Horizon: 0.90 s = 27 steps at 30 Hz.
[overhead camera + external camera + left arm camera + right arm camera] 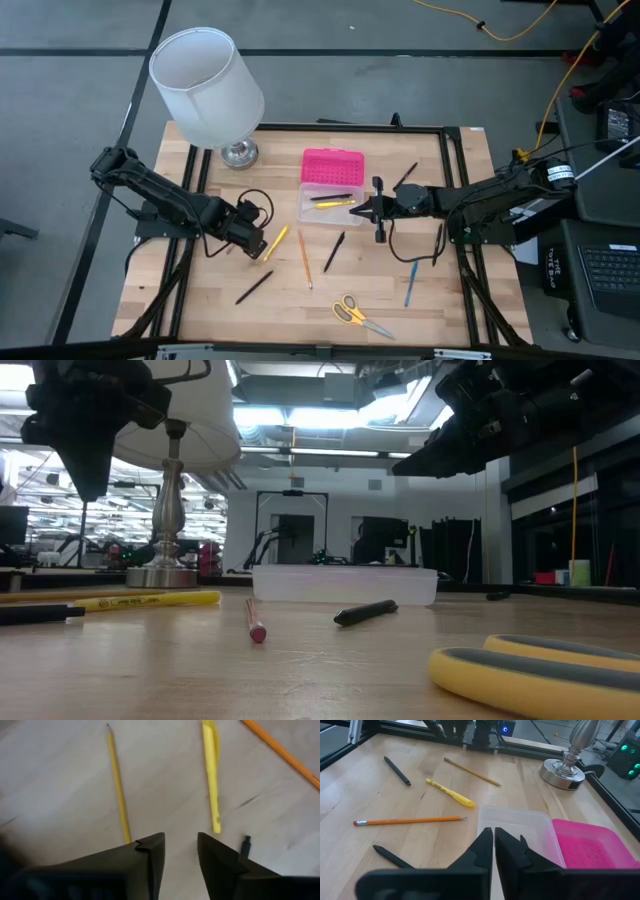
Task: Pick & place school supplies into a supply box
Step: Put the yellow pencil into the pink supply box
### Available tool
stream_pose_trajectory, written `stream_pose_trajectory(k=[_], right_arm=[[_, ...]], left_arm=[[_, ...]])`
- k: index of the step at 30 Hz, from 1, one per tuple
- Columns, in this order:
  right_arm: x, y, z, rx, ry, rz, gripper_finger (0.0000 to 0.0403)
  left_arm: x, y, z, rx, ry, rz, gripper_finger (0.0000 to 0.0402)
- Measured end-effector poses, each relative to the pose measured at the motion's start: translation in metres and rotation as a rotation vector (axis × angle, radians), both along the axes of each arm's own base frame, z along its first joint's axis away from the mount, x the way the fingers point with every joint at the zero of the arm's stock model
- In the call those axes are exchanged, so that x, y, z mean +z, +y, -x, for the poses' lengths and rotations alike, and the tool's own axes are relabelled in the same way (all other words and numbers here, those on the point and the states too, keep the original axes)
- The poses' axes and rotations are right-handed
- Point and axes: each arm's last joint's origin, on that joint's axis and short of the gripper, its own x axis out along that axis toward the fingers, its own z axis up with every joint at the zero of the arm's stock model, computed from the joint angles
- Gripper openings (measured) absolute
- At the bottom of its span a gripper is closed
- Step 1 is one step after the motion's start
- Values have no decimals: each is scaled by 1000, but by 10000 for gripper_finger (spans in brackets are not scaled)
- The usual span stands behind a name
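The supply box (330, 205) is a clear tray with its pink lid (333, 165) flipped open toward the far side; a black pen and a yellow pen (333, 203) lie inside. My left gripper (181, 845) hangs open above bare wood, pointing down, between a yellow pencil (118, 790) and a yellow pen (211, 775); it holds nothing. My right gripper (493, 845) is shut and empty, hovering at the box's right edge (355, 212). An orange pencil (305, 258), black pens (334, 252) (254, 287), a blue pen (410, 284) and yellow-handled scissors (358, 314) lie flat on the table.
A lamp with a white shade (205, 85) and a metal base (240, 153) stands at the far left. Another black pen (405, 177) lies right of the lid. A black frame (450, 135) rims the wooden table. Cables trail from both arms.
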Motion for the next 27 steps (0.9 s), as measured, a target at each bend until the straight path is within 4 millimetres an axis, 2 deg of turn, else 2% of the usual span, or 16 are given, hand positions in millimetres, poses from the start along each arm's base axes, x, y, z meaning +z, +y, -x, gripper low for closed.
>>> stream_pose_trajectory(k=[7,18,27], right_arm=[[0,0,0,0,0,0,25],[0,0,0,-6,-1,-17,25],[-1,0,0,-7,10,-17,26]], left_arm=[[-12,7,-1,33,139,-49,129],[-35,32,-19,-39,289,-60,135],[-68,46,-12,-59,287,-9,134]])
